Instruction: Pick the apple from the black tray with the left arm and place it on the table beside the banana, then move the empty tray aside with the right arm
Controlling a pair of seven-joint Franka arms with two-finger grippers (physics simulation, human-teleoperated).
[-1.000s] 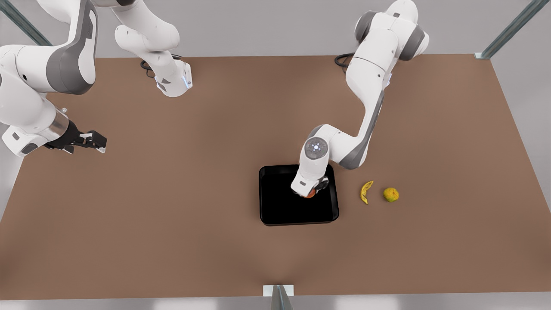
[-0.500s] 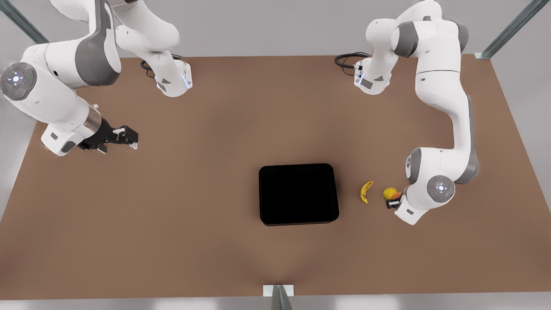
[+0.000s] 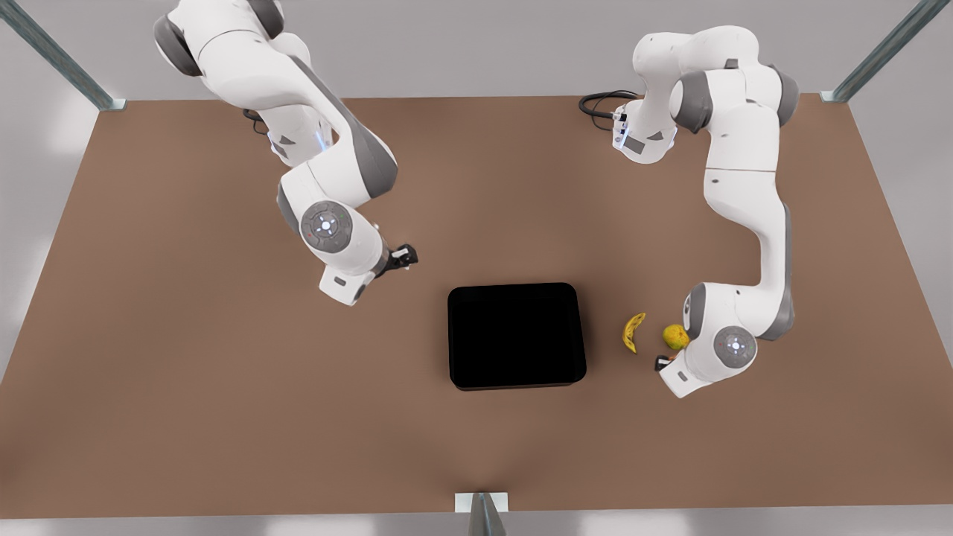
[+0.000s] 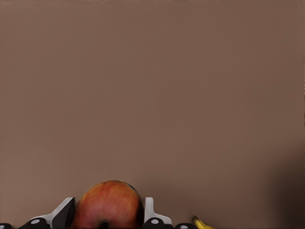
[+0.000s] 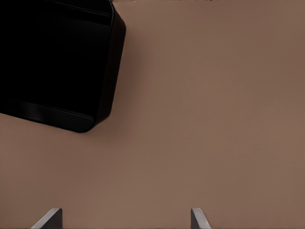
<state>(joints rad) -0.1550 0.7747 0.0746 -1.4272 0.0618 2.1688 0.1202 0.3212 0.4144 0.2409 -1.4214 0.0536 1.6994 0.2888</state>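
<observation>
We see the apple (image 4: pixel 108 204) clamped between the left gripper's (image 4: pixel 108 212) fingers in the left wrist view, low over the bare table (image 3: pixel 223 417), with a banana (image 4: pixel 200 223) tip just beside it; we judge it is held there because the spot next to the banana is where the apple belongs, so the release seems near. In the front view that left gripper (image 3: pixel 663 363) sits at the front view's right, just below the yellow-green fruit (image 3: pixel 676 336) and near the banana (image 3: pixel 633 332), the apple itself mostly tucked under the wrist. Farther in, the black tray (image 3: pixel 516 335) lies empty at mid-table, well apart from the fruits. Beyond it, the right gripper (image 3: pixel 403 257) hangs near the tray's upper-left corner; its wrist view shows the fingers (image 5: pixel 50 218) spread wide with nothing between them and the black tray (image 5: pixel 57 67) ahead, which we read as lining up for the push aside. Half a second ago that arm was far out at the table's left edge; the left gripper has dropped slightly toward the near side of the round fruit.
</observation>
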